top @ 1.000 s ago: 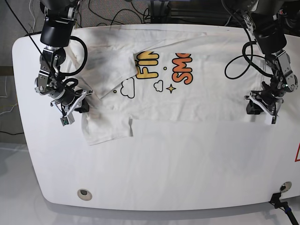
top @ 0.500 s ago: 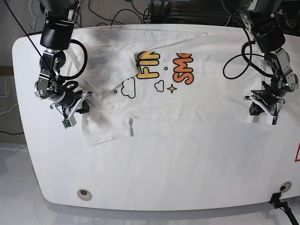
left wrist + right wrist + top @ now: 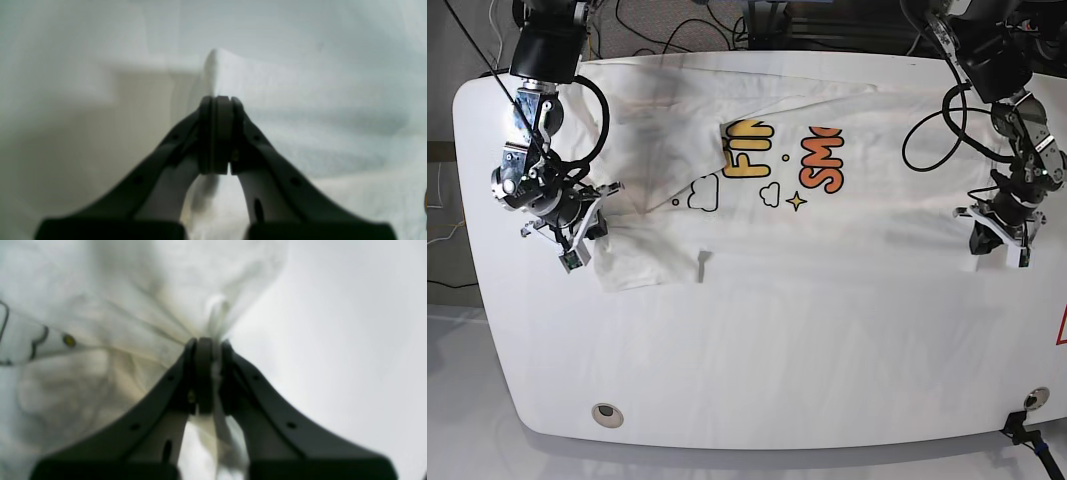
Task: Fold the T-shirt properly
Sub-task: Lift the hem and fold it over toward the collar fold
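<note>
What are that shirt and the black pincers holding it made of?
The T-shirt looks like soft matte woven or knit cloth, probably cotton: it wrinkles and bunches where pinched. The left end effector and right end effector look like matte black moulded plastic, possibly rubber-padded.

You're looking at soft matt cloth — the T-shirt (image 3: 827, 235) is creased where it bunches beside the right gripper (image 3: 208, 346). That gripper and the left gripper (image 3: 218, 100) look like matt black plastic. Under the shirt, the table (image 3: 777, 380) is smooth — faintly glossy white.
</note>
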You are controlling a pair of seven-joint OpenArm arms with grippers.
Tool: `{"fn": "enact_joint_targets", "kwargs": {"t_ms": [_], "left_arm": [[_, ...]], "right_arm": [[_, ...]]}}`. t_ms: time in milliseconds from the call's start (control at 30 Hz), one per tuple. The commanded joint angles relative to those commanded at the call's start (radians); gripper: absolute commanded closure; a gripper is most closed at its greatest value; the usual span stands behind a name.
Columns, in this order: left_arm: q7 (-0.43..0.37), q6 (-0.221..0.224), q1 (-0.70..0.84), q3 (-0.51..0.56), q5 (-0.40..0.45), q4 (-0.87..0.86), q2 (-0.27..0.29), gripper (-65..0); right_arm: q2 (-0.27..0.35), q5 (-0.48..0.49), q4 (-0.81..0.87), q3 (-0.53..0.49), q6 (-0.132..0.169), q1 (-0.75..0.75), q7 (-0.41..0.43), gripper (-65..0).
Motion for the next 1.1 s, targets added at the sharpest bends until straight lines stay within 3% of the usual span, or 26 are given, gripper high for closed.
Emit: {"fn": "enact_joint_targets", "kwargs": {"t_ms": [133, 300, 467, 867, 1000, 1067, 1100], "left_arm": [[0.0, 0.0, 0.072, 0.0, 0.0, 0.101, 0.0, 0.0], [0.0, 0.0, 0.16, 0.0, 0.0, 0.209, 0.0, 0.0], [0.0, 0.0, 0.258, 0.0, 0.0, 0.308, 0.0, 0.0], [0.003, 0.0, 0.397, -0.002, 0.011, 0.339, -0.006, 0.0], [0.003, 0.0, 0.407, 0.003, 0.114, 0.338, -0.006, 0.0], [0.005, 0.0, 0.407, 0.018, 0.153, 0.338, -0.005, -0.4], [0.005, 0.0, 0.408, 0.025, 0.167, 0.338, -0.005, -9.4]], "right_arm": [[0.002, -0.003, 0.124, 0.025, 0.0, -0.083, -0.021, 0.0], [0.002, -0.002, 0.224, 0.029, 0.0, -0.161, -0.112, 0.0], [0.002, -0.003, 0.318, 0.029, 0.0, -0.264, -0.121, 0.0], [-0.005, -0.002, 0.276, 0.023, 0.0, -0.41, -0.137, 0.0], [-0.002, -0.003, 0.235, 0.023, -0.005, -0.411, -0.137, 0.0], [0.0, -0.005, 0.227, 0.023, -0.006, -0.411, -0.137, -11.3], [0.0, -0.005, 0.227, 0.025, -0.006, -0.411, -0.137, -18.0]]}}
